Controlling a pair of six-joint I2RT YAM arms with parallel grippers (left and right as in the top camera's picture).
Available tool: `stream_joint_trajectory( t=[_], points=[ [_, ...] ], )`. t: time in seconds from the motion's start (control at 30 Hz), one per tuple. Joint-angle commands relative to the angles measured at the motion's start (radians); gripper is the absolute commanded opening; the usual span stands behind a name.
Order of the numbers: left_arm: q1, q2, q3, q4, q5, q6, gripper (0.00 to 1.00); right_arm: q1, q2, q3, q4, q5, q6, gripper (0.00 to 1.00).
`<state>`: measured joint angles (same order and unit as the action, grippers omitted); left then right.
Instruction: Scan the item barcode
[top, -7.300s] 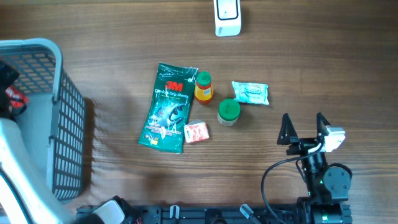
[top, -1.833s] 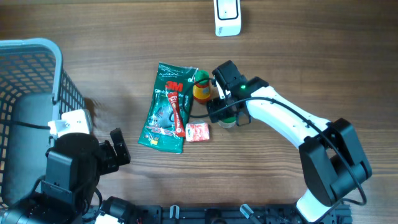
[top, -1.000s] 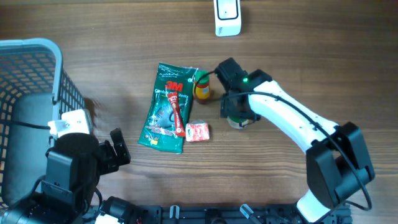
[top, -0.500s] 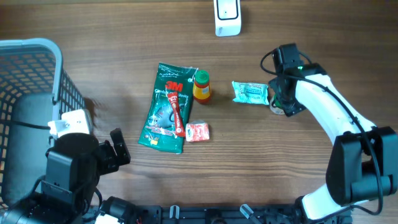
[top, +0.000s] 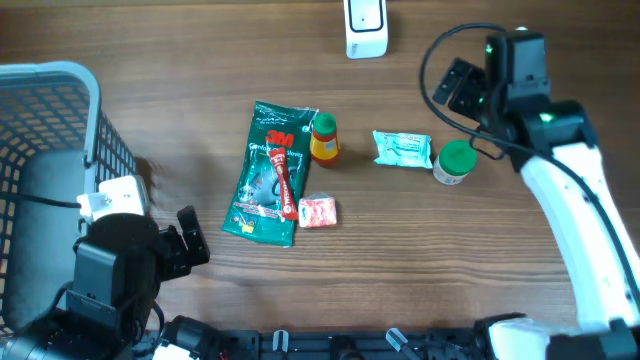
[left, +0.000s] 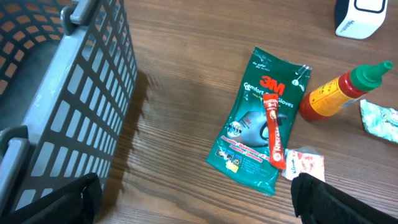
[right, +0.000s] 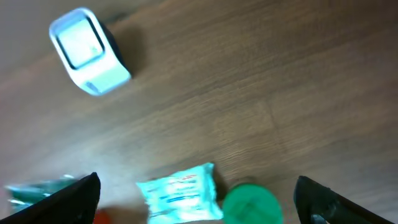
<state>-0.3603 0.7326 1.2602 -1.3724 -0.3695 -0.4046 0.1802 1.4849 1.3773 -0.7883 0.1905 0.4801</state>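
- Green-capped jar (top: 455, 162) stands upright on the wooden table (top: 180, 60), toward the robot from the scanner (top: 366, 25) and off to its right, well apart from it. It sits free with nothing gripping it, so I take it as the likely item to scan. No barcode shows on it in any view.
- The right gripper (top: 458, 86) hangs to the right of the scanner, farther from it than the jar's near side, with its jaws spread wide and nothing between them. The wrist view looks down past both fingers at bare wood, the scanner, and the jar's cap.
- A wipes packet (top: 403, 148) lies just beside the jar, on the scanner's side of it. That closeness could crowd a finger on any regrasp.
- The sauce bottle (top: 325, 138), glove pack (top: 272, 175) with a red stick (top: 282, 180) on it, and a small sachet (top: 316, 211) lie toward the robot from the scanner, slightly left. They look like they are waiting their turn.
- The left gripper (top: 188, 238) is far left of the scanner by the basket (top: 95, 120), wide open and empty, probably parked out of the way.
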Motion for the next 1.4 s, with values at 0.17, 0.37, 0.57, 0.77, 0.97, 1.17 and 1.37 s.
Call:
stream_joint_trajectory(
  t=[0.17,0.37,0.57,0.77,0.97,1.17,1.37],
  points=[
    [-0.002,-0.006,0.001,0.002,-0.009,0.008,1.00,-0.018,0.325,0.003,-0.049,-0.095,-0.271,1.00],
    [-0.002,-0.006,0.001,0.002,-0.010,0.008,1.00,-0.083,0.327,-0.047,-0.045,-0.053,-0.302,1.00],
    [-0.002,-0.006,0.001,0.002,-0.010,0.008,1.00,-0.089,0.327,-0.121,-0.054,-0.274,-0.352,1.00],
    [-0.002,-0.006,0.001,0.002,-0.010,0.008,1.00,-0.089,0.345,-0.188,-0.044,-0.183,-0.159,1.00],
    [-0.002,-0.006,0.001,0.002,-0.010,0.008,1.00,-0.089,0.390,-0.195,-0.072,-0.183,0.191,0.87],
    [-0.002,-0.006,0.001,0.002,-0.010,0.008,1.00,-0.089,0.391,-0.195,-0.058,-0.133,0.201,0.79],
    [-0.002,-0.006,0.001,0.002,-0.009,0.008,1.00,-0.091,0.391,-0.173,-0.064,-0.146,0.126,1.00]
  ],
)
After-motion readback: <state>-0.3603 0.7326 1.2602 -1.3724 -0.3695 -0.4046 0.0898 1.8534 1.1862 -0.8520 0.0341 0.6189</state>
